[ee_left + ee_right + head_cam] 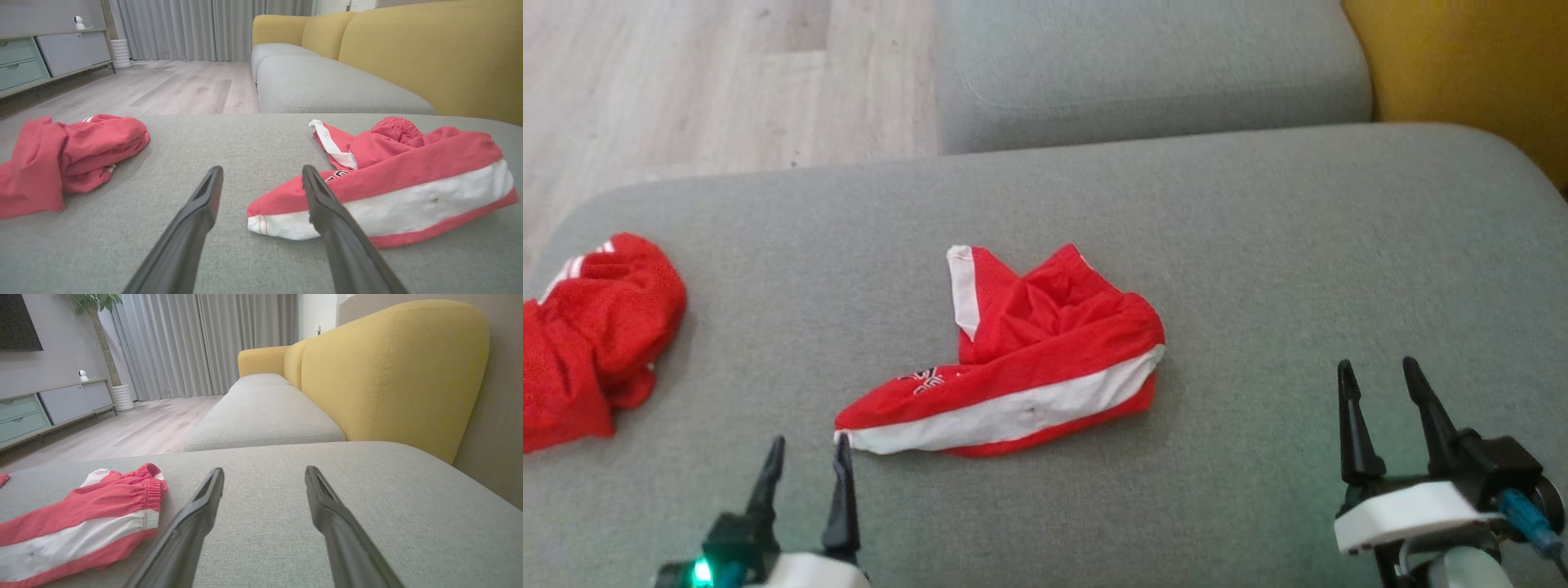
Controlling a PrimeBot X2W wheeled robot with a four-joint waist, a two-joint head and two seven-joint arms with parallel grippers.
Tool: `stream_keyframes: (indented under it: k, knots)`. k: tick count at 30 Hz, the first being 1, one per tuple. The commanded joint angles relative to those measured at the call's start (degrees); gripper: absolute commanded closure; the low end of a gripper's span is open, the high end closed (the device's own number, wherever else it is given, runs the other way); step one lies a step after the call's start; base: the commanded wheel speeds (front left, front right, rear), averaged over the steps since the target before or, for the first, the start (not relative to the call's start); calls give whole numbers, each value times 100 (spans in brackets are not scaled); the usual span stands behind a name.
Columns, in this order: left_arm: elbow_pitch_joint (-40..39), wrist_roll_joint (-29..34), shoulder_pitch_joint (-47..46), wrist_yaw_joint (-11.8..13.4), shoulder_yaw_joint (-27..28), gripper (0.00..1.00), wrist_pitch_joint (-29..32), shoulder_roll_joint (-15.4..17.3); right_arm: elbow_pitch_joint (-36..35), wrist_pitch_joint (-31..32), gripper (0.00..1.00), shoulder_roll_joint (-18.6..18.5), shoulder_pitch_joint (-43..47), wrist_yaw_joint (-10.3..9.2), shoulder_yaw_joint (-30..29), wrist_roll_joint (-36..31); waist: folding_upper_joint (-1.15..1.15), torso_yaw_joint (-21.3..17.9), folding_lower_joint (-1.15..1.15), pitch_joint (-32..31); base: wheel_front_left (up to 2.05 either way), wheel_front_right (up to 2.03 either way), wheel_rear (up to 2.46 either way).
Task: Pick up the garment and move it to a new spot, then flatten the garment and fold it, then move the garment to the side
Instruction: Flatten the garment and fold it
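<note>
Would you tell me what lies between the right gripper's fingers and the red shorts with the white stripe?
Only bare grey fabric cushion, as the head view shows between the right gripper and the white-striped red shorts.

1. Soft, even indoor light, no glare; only faint shadows on the grey cushion [1258, 245].
2. Head view slightly soft and grainy.
3. Wrist views bow at the edges (wide-angle lens); near fingers [192, 228] blurred.

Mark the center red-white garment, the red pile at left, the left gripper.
center garment [1013, 412], head view, white stripe.
red pile [596, 343], head view, middle of bundle.
left gripper [811, 441], head view, midway between fingertips.
</note>
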Motion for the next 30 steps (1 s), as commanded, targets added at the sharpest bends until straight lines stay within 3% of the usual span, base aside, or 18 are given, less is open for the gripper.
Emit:
stream_keyframes:
  k: [1, 10, 30]
  knots:
    - [-206, 88, -94, -16, 265, 0, -71, 22, -176, -63, 0, -34, -38, -4, 149, 22, 0, 69, 0, -78, 0, 0, 0]
    - [-371, 186, 370, -167, 443, 0, -71, -370, -80, -63, 0, -34, 120, -4, 352, 213, 0, 208, 0, -317, 0, 0, 0]
    - [-30, 390, 367, -392, 582, 0, -71, -522, 218, -63, 0, -34, 106, -4, 651, 307, 0, 261, 0, -386, 0, 0, 0]
